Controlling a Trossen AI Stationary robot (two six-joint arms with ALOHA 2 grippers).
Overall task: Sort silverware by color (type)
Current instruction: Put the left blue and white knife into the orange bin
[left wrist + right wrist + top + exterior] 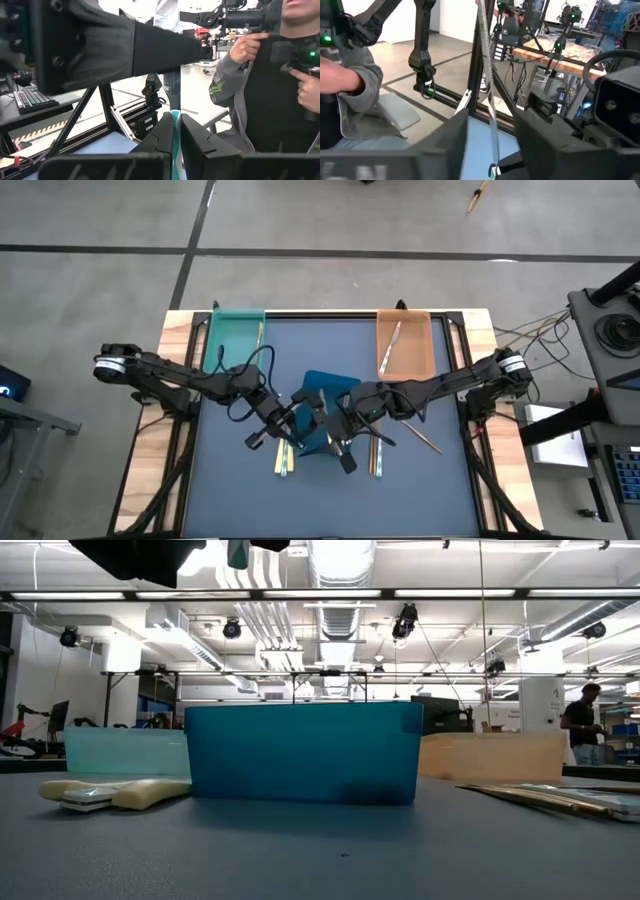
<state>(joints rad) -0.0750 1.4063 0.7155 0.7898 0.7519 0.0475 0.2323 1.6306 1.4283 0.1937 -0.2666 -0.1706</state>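
Three trays (pixel 405 345), one utensil (pixel 391 346) in the orange one.

— How is the blue tray (pixel 300 752) looking?
— It is showing as see-through plastic, smooth and a little glossy, like the teal tray (pixel 234 340) and orange tray (pixel 405 345).
— And the table (pixel 420 490)?
— Its dark mat is looking matt, with bare pale wood edging (pixel 150 470).
— The utensils (pixel 560 798)?
— Some are glinting like metal.

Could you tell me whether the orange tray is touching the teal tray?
Apart. The high view shows the orange tray and teal tray in opposite far corners, bare mat between.
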